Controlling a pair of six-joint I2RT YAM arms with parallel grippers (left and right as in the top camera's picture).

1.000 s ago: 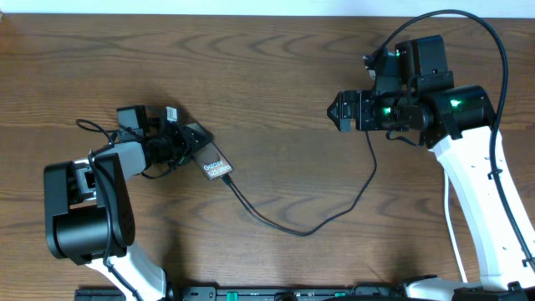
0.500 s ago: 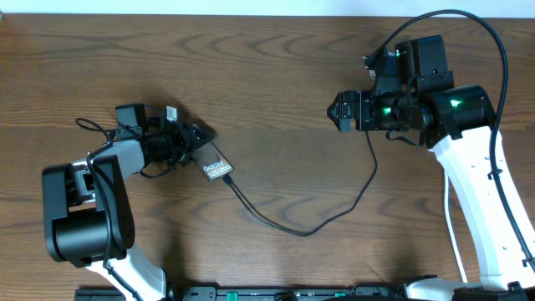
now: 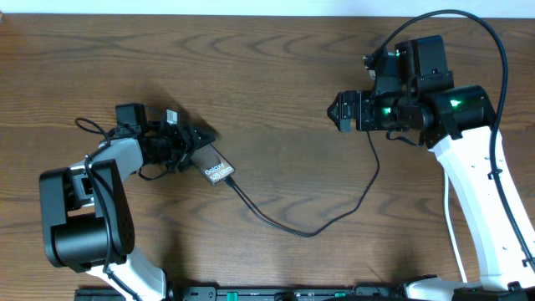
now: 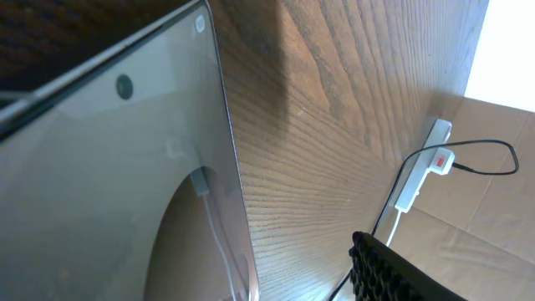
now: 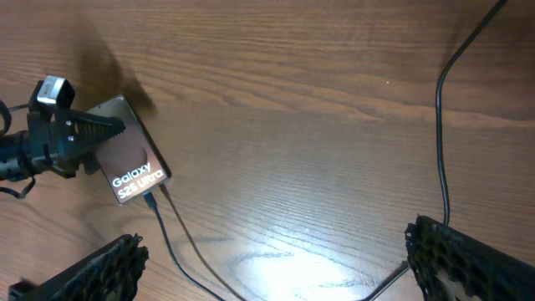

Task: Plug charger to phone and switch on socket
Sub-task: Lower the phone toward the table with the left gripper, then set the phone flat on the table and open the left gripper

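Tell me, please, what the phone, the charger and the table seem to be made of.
The phone: likely glass face, glossy, brownish; it mirrors its surroundings in the left wrist view. The charger: probably plastic or rubber sheath, matte black, lying in loose curves. The table: wood or wood-look laminate, I cannot tell which; dark grain with a soft glare patch.

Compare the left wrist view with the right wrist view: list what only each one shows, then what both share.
Left wrist only: the white socket with its red switch, far off. Right wrist only: the phone with its "Galaxy" lettering readable, the charger meeting that end of it, the left tool opening at it, and the right tool open. Both: the phone and the wooden table.
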